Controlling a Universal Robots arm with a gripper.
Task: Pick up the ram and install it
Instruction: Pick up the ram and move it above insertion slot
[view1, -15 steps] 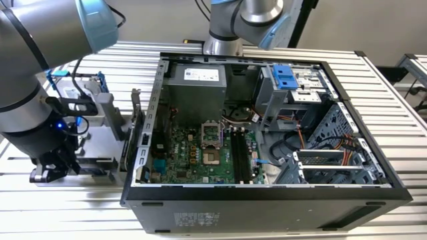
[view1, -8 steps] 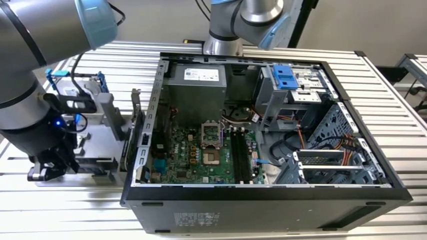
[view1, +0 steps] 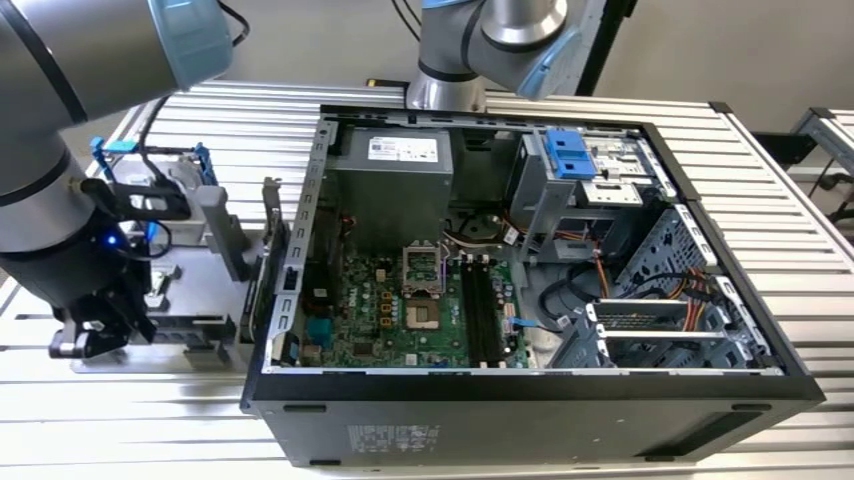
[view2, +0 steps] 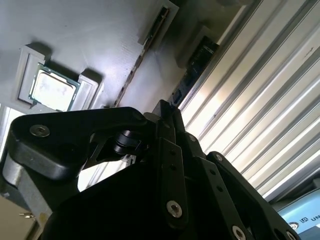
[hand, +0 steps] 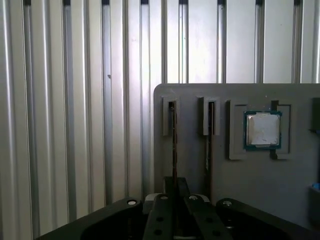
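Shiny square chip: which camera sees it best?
The first wrist view: the square chip faces the camera, flat in its gray holder. The second wrist view shows the chip slanted. In the exterior view it is too small to tell.

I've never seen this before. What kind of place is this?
Probably a robot lab for building computers: a robot arm, an open computer case, and a processor chip in a grey holder.
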